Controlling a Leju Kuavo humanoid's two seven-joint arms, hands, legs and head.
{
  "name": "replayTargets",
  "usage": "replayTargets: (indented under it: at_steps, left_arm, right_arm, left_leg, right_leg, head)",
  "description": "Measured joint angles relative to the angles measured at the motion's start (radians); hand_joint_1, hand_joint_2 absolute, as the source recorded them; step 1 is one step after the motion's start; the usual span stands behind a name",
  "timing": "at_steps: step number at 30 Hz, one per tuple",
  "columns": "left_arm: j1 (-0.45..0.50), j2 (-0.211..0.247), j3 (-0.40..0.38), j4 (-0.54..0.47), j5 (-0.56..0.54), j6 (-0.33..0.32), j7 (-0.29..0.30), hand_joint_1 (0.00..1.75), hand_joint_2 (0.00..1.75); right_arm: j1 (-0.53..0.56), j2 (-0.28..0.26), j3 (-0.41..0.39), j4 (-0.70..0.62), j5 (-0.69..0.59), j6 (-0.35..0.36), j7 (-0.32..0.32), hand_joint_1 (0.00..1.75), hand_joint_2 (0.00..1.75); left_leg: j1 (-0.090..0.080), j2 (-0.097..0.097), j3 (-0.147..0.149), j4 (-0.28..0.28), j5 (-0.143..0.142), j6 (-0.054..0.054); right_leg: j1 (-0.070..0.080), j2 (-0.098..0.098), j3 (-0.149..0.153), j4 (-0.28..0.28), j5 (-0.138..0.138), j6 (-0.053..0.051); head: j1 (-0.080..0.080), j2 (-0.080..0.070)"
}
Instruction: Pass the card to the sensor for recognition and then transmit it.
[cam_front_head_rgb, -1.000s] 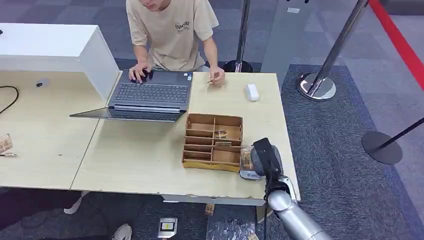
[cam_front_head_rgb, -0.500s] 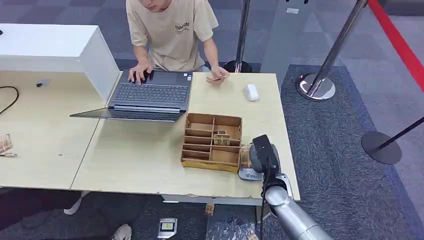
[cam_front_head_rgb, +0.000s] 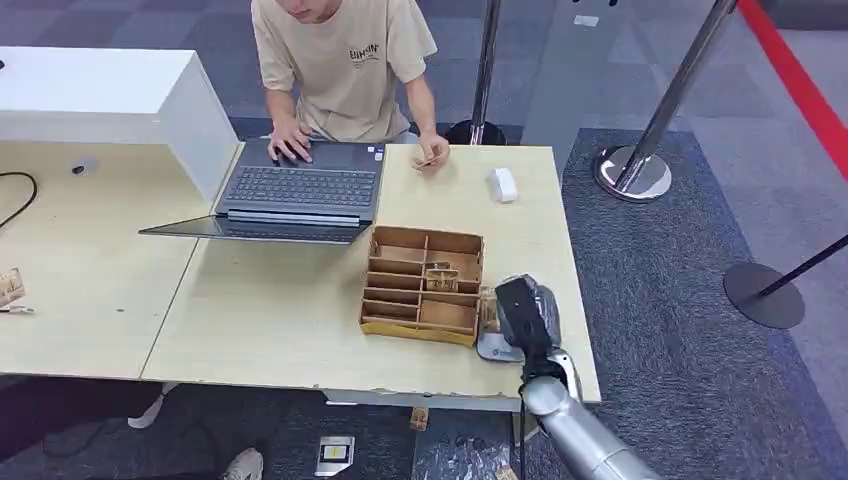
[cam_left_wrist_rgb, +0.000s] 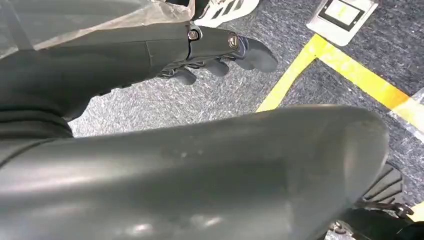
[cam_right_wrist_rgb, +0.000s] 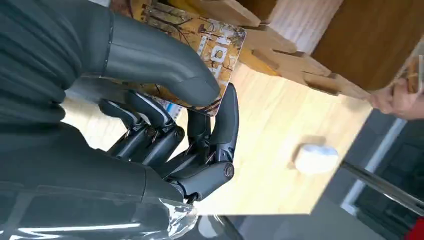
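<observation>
My right hand (cam_front_head_rgb: 524, 310) hangs over the near right corner of the table, beside the wooden divider box (cam_front_head_rgb: 425, 285). It pinches a patterned card (cam_right_wrist_rgb: 210, 45) between thumb and fingers; the card's edge (cam_front_head_rgb: 489, 311) shows just left of the hand. Under the hand lies the small grey sensor pad (cam_front_head_rgb: 497, 349), partly covered, and I cannot tell whether the card touches it. The left hand (cam_left_wrist_rgb: 220, 55) hangs above the carpet floor and holds nothing, its fingers loosely apart.
A person (cam_front_head_rgb: 345, 60) sits at the far side, one hand on an open laptop (cam_front_head_rgb: 300, 190), the other hand (cam_front_head_rgb: 432, 155) holding a small card. A white device (cam_front_head_rgb: 503, 184) lies at the far right. Stanchion bases (cam_front_head_rgb: 632, 172) stand on the carpet beyond the table's right edge.
My right hand has shifted slightly left, closer to the wooden box, still holding the card over the sensor. The person's hand moved a little on the laptop.
</observation>
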Motion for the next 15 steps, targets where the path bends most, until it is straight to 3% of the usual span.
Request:
replayTargets:
  at_steps: [3, 8, 12, 15]
  left_arm:
    - [0.0, 0.0, 0.0, 0.0, -0.01, -0.003, 0.0, 0.0, 0.0]
    - [-0.002, 0.0, 0.0, 0.0, -0.03, -0.015, 0.004, 0.0, 0.0]
    - [-0.004, 0.0, 0.0, 0.0, -0.05, -0.032, 0.006, 0.0, 0.0]
    - [-0.009, -0.001, -0.001, 0.0, -0.067, -0.044, 0.007, 0.0, 0.0]
  right_arm:
    - [-0.008, -0.002, 0.007, -0.052, 0.037, -0.024, 0.027, 1.75, 1.75]
    - [-0.079, -0.016, 0.018, -0.205, 0.239, -0.03, 0.175, 1.75, 1.75]
    - [-0.136, -0.024, 0.035, -0.321, 0.328, -0.032, 0.197, 1.75, 1.75]
    - [-0.222, -0.024, 0.053, -0.386, 0.37, 0.005, 0.233, 1.75, 1.75]
  left_leg:
    - [0.0, 0.0, 0.0, 0.0, 0.0, 0.0]
    - [0.0, 0.001, 0.001, 0.0, 0.0, 0.0]
    - [0.0, 0.001, 0.0, 0.0, 0.001, 0.0]
    - [0.0, 0.002, 0.0, 0.0, 0.001, 0.0]
  right_leg:
    - [0.0, 0.0, 0.0, 0.0, 0.0, 0.0]
    - [0.0, -0.001, 0.0, 0.0, 0.0, 0.0]
    - [0.0, 0.001, 0.0, 0.001, 0.001, 0.0]
    - [0.0, 0.0, -0.001, 0.001, 0.001, 0.0]
  head:
    - [0.0, 0.0]
    - [0.0, 0.0]
    - [0.0, 0.0]
    - [0.0, 0.0]
